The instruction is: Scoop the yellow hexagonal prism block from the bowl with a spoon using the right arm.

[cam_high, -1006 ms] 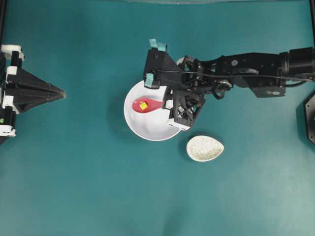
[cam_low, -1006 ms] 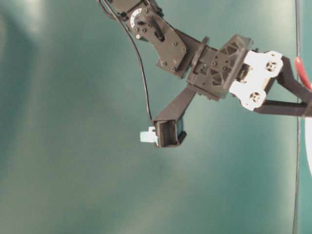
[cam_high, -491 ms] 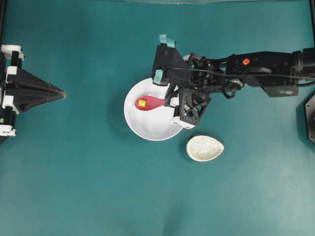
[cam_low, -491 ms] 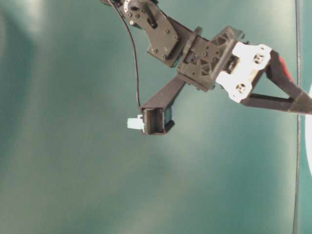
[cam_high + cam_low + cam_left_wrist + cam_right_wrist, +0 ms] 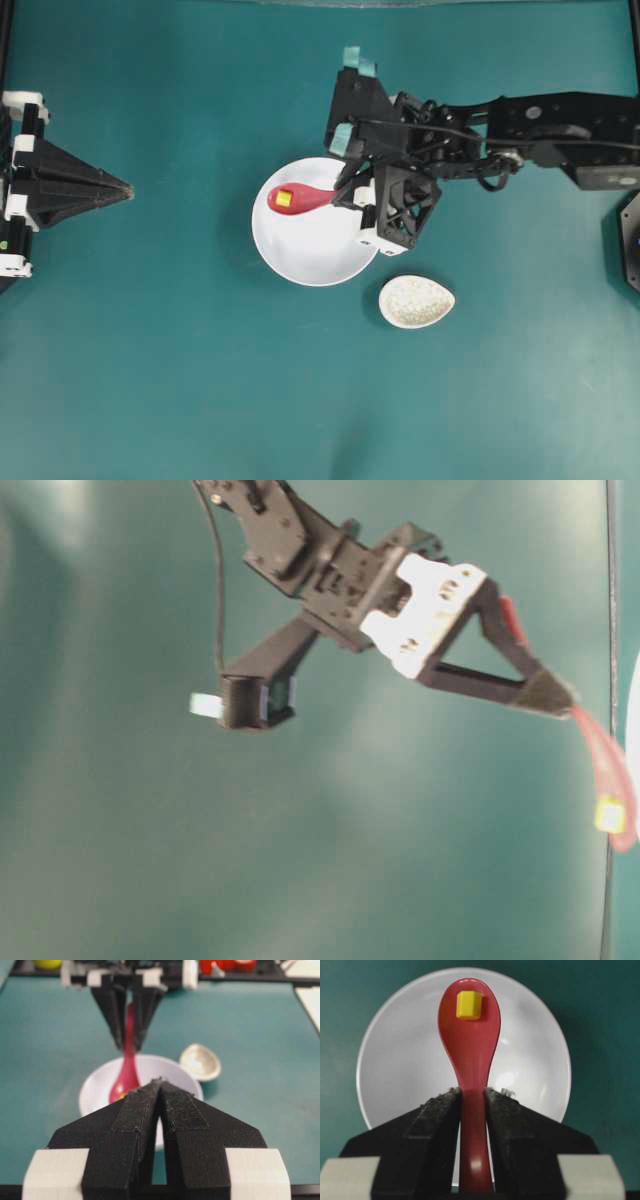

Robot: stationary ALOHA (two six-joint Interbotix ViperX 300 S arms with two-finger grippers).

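The red spoon (image 5: 470, 1035) is held by its handle in my right gripper (image 5: 472, 1094), whose jaws are shut on it. The yellow hexagonal prism block (image 5: 468, 1004) lies in the spoon's scoop, above the white bowl (image 5: 395, 1060). From overhead, the spoon (image 5: 300, 199) with the block (image 5: 284, 199) hovers over the bowl's (image 5: 310, 250) upper left part, the right gripper (image 5: 347, 192) at its handle. The table-level view has the spoon (image 5: 605, 770) and block (image 5: 610, 814) lifted at the right edge. My left gripper (image 5: 125, 188) rests shut at the far left, holding nothing.
A small speckled oval spoon rest (image 5: 416, 301) lies just right of and below the bowl. The right arm (image 5: 540, 140) stretches in from the right edge. Coloured objects sit at the table's far edge in the left wrist view.
The right gripper has risen and shifted up and right in the overhead view, carrying the spoon with the yellow block in its scoop. The left gripper has stayed still.
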